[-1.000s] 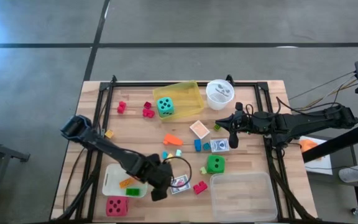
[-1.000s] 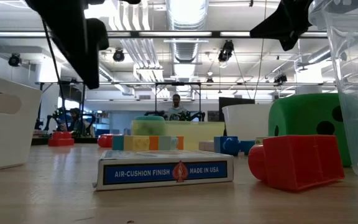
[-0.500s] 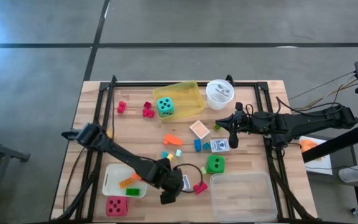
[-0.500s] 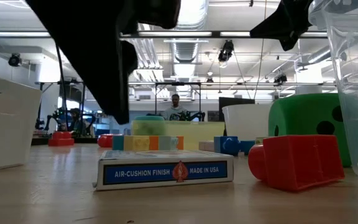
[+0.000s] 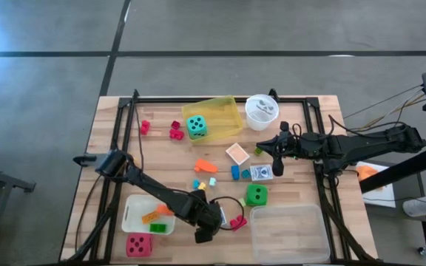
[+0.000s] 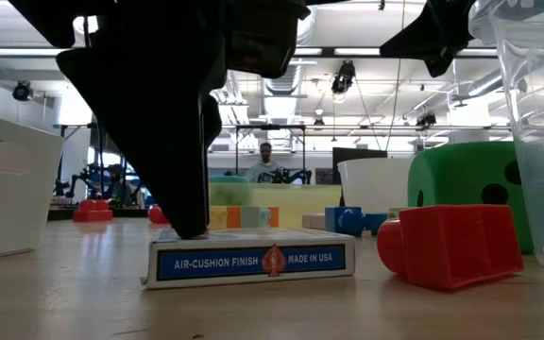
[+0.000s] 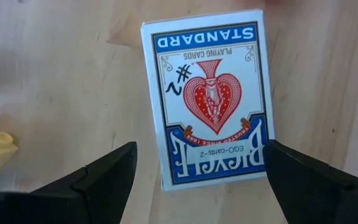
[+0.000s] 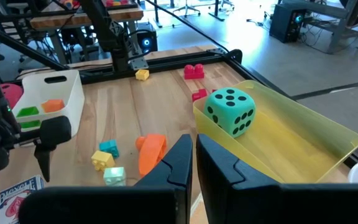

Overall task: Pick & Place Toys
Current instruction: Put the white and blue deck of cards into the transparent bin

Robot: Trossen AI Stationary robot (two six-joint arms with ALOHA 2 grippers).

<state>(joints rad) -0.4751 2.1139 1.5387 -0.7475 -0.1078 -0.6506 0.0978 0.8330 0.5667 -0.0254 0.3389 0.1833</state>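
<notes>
Your left tool (image 7: 197, 171) is hovering spread over the card deck (image 7: 209, 102) near the table's (image 5: 161, 155) front edge. Your right tool (image 8: 194, 163), pressed together, is waiting at the right, near the yellow tray (image 8: 291, 134).

Glossy printed cardboard card box (image 7: 209, 107) lies on matt wooden table (image 7: 61, 93).

A robotics lab or industrial workshop hall is shown. In the low view, an open ceiling with long strip lights (image 6: 281, 19) and exposed ducts fills the upper half of the frame, and a person (image 6: 268, 162) is seen at centre in the distance. In the high view, a wooden counter (image 5: 161, 159) stands on a grey concrete floor (image 5: 50, 111). Further benches and equipment are seen along the top of the right wrist view.
</notes>
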